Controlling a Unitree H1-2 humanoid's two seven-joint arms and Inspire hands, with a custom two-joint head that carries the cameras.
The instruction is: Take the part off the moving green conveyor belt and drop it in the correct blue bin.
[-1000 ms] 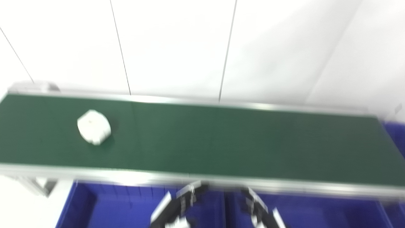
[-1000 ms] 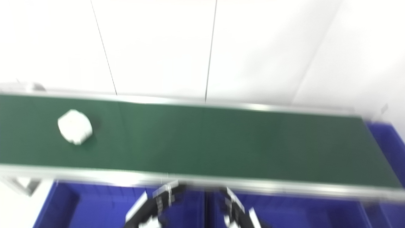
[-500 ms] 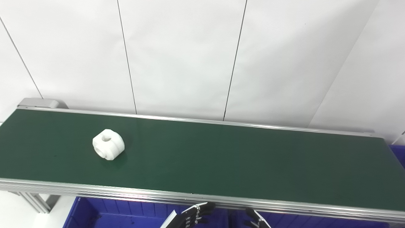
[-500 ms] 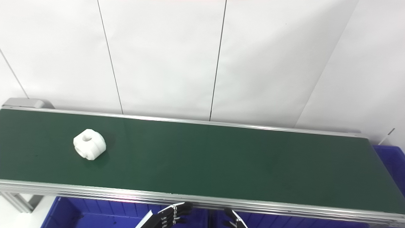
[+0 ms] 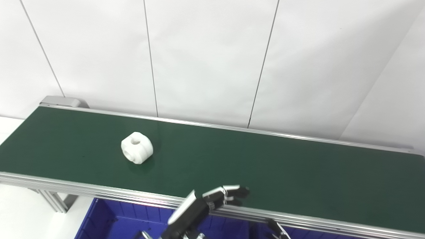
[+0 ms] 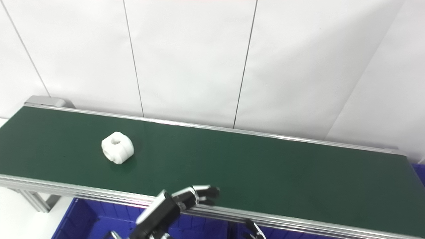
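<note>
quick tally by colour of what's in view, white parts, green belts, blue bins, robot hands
white part: 1
green conveyor belt: 1
blue bin: 1 clearly seen below the belt's near rail; further bins cannot be told apart
robot hands: 2, left hand and right hand, barely in view
total: 5

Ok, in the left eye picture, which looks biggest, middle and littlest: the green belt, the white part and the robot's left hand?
1. The green belt: biggest by far, stretching nearly across the picture.
2. The left hand: middle, and it is nearer the camera.
3. The white part: littlest.
</note>
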